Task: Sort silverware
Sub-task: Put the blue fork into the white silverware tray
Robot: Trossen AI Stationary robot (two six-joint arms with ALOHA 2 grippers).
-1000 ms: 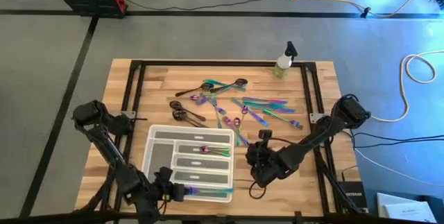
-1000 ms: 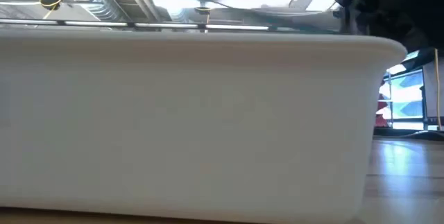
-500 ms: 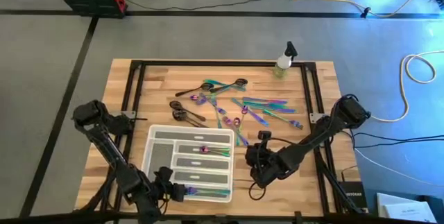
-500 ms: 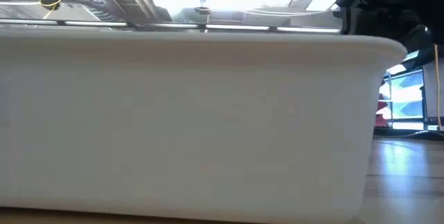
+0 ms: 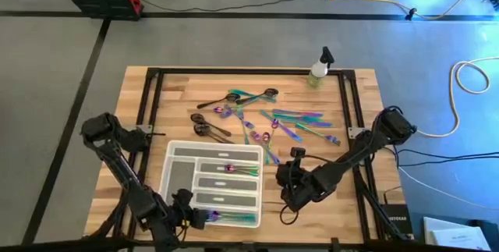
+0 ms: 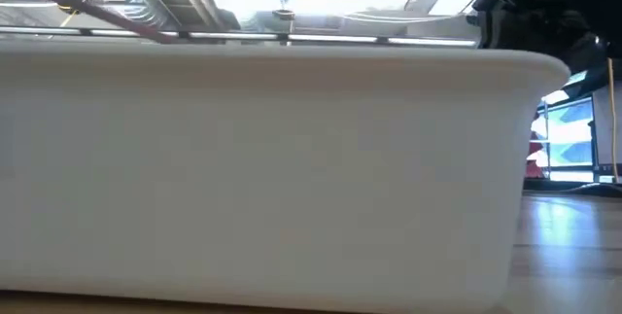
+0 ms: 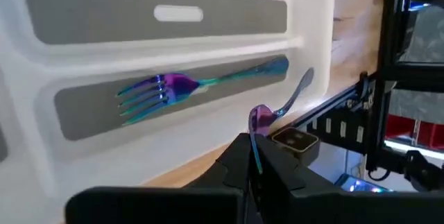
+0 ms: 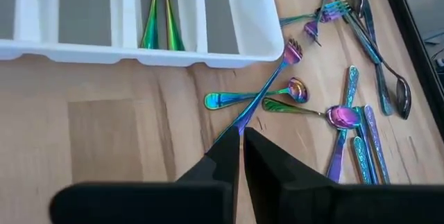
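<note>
the left gripper (image 7: 255,160) clenches one iridescent fork (image 7: 267,115) at the near rim of the white tray (image 5: 173,158), beside one fork (image 7: 194,85) in a compartment; the right gripper (image 8: 241,136) hovers empty over another fork (image 8: 267,89); perhaps a dozen pieces of silverware (image 5: 269,119) lie loose on the table (image 5: 359,96).

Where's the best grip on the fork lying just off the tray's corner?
Grip the bare handle end, coming from above on the side away from the tray. The fork lies flat with its tines by the tray wall, and its mid-handle crosses a spoon. The right gripper sits at that free end.
</note>
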